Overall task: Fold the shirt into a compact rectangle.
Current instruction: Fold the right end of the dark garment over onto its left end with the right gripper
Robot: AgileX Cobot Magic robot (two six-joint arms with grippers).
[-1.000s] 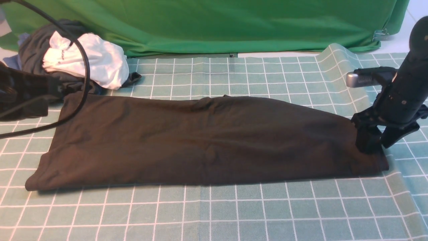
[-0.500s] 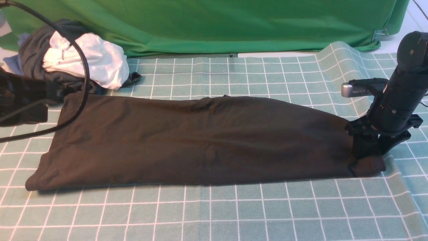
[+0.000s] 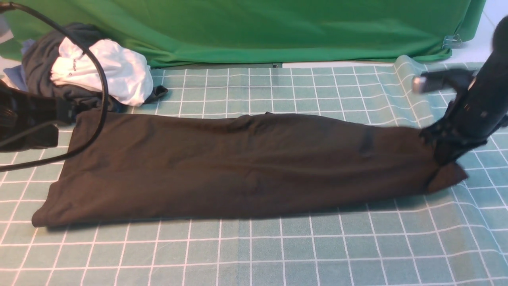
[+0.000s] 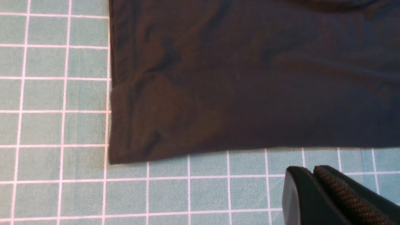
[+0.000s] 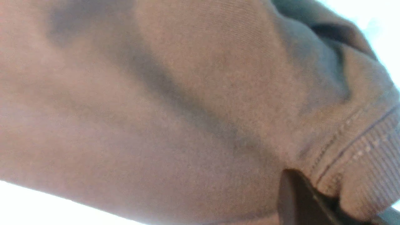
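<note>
The black shirt (image 3: 238, 167) lies as a long folded strip across the checked tablecloth (image 3: 254, 254). My right gripper (image 3: 444, 157) is shut on the strip's right end, which hangs just off the cloth with a corner flapping below the jaws. In the right wrist view the shirt (image 5: 187, 93) fills the frame, its ribbed edge pinched in the right gripper (image 5: 328, 190). In the front view my left arm (image 3: 24, 123) stays at the far left, by the strip's back left corner. The left gripper (image 4: 312, 170) is shut on nothing, just off the edge of the shirt (image 4: 250, 78).
A bundle of dark grey and white garments (image 3: 99, 71) sits at the back left. A green cloth (image 3: 258, 31) hangs along the back. A black cable (image 3: 101, 79) loops over the shirt's left end. The tablecloth is rucked up at the back right (image 3: 401, 67).
My right gripper went from open to shut on the shirt's right end and rose, lifting that end off the table. The left arm has barely moved.
</note>
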